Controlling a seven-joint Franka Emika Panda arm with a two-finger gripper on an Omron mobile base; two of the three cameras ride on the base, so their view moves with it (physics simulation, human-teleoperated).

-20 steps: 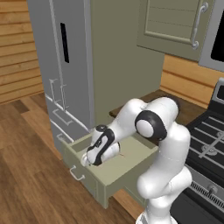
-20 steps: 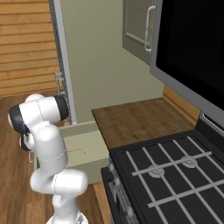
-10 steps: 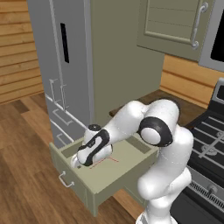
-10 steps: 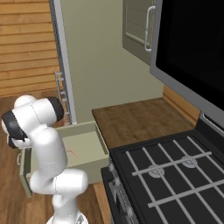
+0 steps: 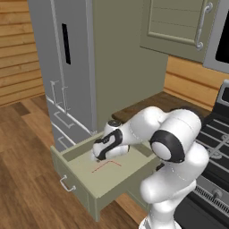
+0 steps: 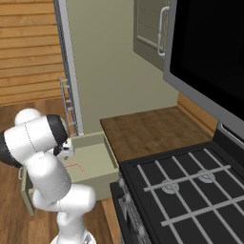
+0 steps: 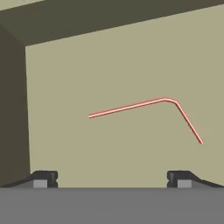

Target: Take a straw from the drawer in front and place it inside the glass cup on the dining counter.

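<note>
The gripper (image 7: 109,177), jaws spread wide and empty, hangs over the open drawer (image 5: 85,181). The straw (image 7: 144,109) lies flat on the drawer floor just ahead of the fingertips, its long leg running roughly parallel to the jaw line, bent near its right end.

Chunky white arm (image 5: 147,129)
Glossy rounded white shells, dark bands at the joints, small dark fingertips (image 7: 43,177).

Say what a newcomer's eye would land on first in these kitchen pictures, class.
First the big white arm, bent low over the open green drawer by the grey fridge. Then the thin red straw, bent near one end, lying alone on the drawer floor ahead of the open tool.
</note>
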